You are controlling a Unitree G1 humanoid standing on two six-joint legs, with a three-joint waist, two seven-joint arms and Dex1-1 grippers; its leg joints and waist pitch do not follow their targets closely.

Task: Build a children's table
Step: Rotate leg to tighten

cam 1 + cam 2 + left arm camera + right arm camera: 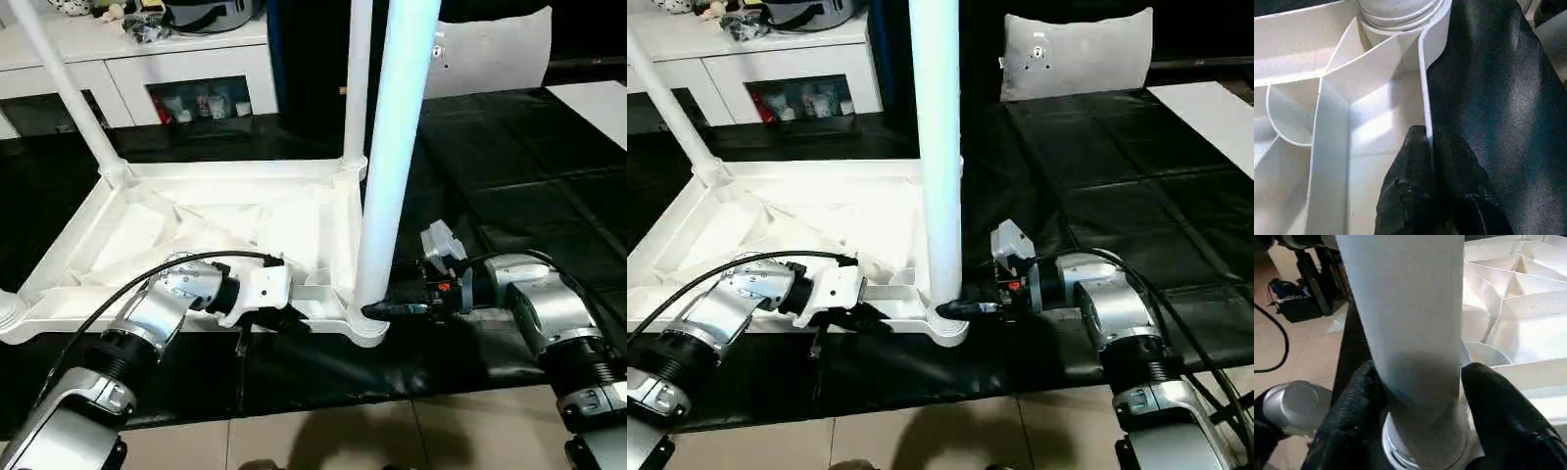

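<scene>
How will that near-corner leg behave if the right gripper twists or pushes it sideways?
The leg is a long upright tube, so a push high up would probably lever hard on its socket. Its smooth white surface may slip between the right gripper fingers. The tabletop looks like thin ribbed plastic, probably light enough to slide.

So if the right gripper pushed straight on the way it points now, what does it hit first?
Almost at once, the near-corner leg: the right gripper has a finger on each side of its base, just above the corner socket of the tabletop. Behind it lie the tabletop's ribs.
</scene>
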